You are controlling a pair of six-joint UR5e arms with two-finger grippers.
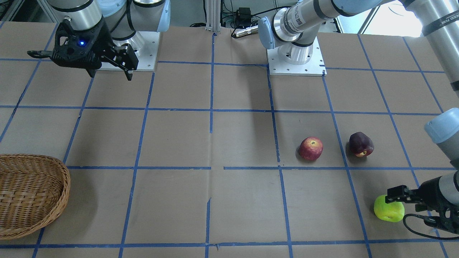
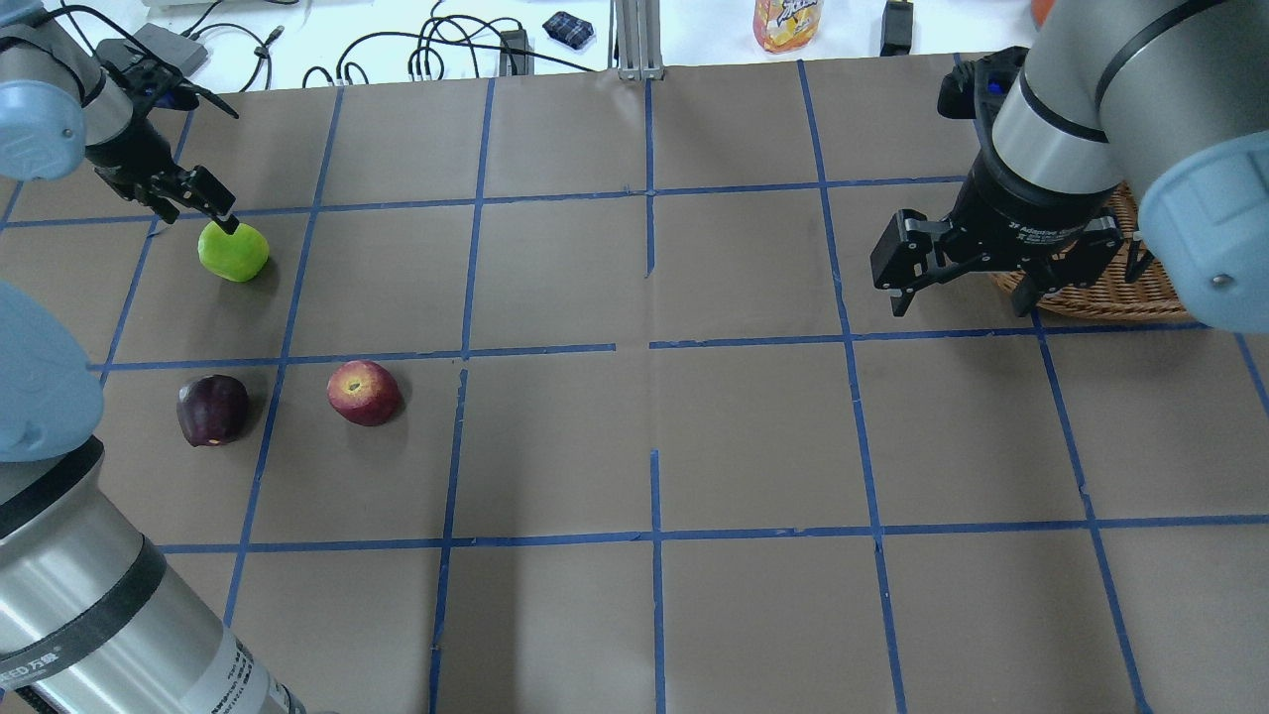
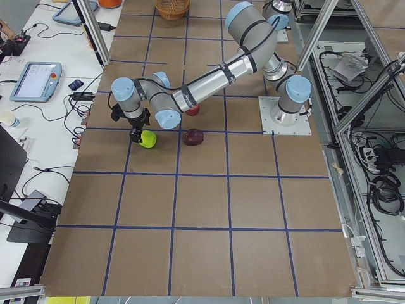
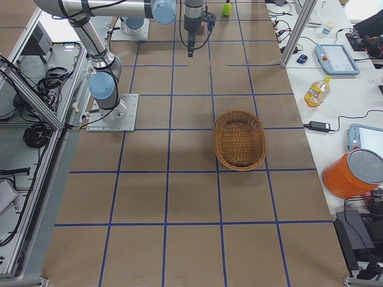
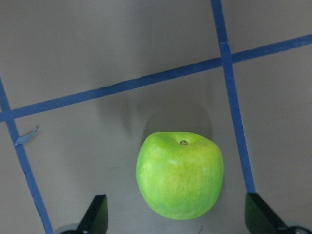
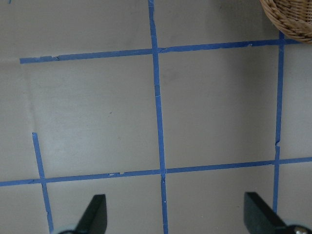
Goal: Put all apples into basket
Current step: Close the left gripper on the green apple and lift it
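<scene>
- The left tool (image 2: 198, 213) is released, its fingers spread wider than the green apple (image 5: 179, 174). It hangs just above and beside the apple, with a gap on each side and no contact that I can see.
- That spread looks meant to let the fingers drop past the apple's widest part before closing.
- The green apple lies tipped on the table (image 2: 753, 436), stem end to the side, so its rounded flanks face the fingers.
- The red apple (image 2: 365, 393) and the dark apple (image 2: 212, 410) rest near each other on the table, apart from the green one.
- The basket (image 4: 240, 139) holds no apples and lies well apart, on the robot's right side.
- The right tool (image 2: 962, 293) is released and holds nothing, hovering high over the table, well away from the basket, probably to stay clear or take a hand-over.
</scene>
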